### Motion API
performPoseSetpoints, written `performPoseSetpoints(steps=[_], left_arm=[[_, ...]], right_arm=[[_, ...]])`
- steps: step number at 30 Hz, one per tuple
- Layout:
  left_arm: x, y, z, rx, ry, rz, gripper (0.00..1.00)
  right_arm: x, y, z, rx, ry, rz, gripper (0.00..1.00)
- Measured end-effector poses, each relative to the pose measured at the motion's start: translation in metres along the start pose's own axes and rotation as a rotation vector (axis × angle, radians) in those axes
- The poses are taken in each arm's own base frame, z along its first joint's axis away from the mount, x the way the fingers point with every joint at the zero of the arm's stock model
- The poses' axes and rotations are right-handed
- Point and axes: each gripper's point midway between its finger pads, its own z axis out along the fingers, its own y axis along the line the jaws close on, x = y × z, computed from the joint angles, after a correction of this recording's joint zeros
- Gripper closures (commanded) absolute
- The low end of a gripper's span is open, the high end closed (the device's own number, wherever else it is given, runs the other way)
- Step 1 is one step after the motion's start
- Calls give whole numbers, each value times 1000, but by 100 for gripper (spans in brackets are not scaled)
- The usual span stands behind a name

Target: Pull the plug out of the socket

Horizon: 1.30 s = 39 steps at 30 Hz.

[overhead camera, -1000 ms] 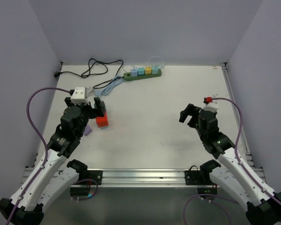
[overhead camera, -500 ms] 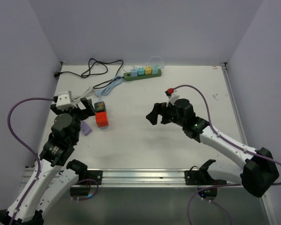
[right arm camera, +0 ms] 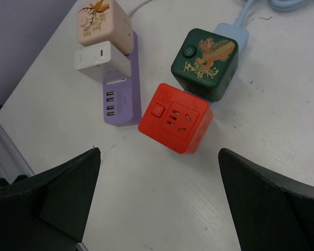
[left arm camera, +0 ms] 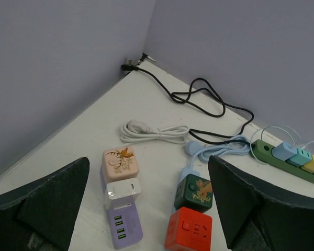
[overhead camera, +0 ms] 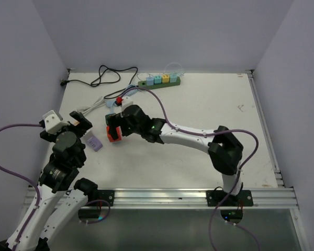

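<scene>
The right arm lay stretched across the table, and the right gripper (right arm camera: 159, 151) hung with its jaws spread wide and nothing between them. It hung over a red cube adapter (right arm camera: 175, 117) without touching it. Just beyond that cube, close against it, sat a dark green cube (right arm camera: 205, 64) on a light blue strip (right arm camera: 233, 32). Beside the gripper, on the side toward the left arm, a purple strip (right arm camera: 121, 99) carried a white adapter (right arm camera: 102, 61) and a pink cube (right arm camera: 102, 26).

The socket (overhead camera: 158, 83) lay well beyond this gripper, off to its right and close to the back wall. A row of coloured plugs (overhead camera: 162, 79) stood in it. Its black cord (overhead camera: 107, 76) trailed away in loose loops toward the far left corner.

The left gripper (left arm camera: 149, 167) was just as wide open and just as empty, held up off the table. The purple strip and the cubes lay just ahead of it, with a coiled white cable (left arm camera: 152, 132) a little further on. The socket was far ahead of it and to its right.
</scene>
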Motion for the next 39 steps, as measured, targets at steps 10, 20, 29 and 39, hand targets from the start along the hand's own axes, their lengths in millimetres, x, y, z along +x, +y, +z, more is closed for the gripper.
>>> performPoseSetpoints(steps=[10, 20, 29, 39], left_arm=[[-13, 16, -7, -56, -46, -82, 1], [-12, 17, -7, -57, -44, -81, 1], [-12, 17, -7, -56, -43, -81, 1], [-11, 15, -7, -48, -40, -81, 1]], right_arm=[[49, 7, 63, 236, 102, -89, 1], [26, 11, 77, 381, 79, -101, 1], [47, -23, 81, 444, 178, -5, 7], [49, -23, 86, 397, 209, 66, 46]])
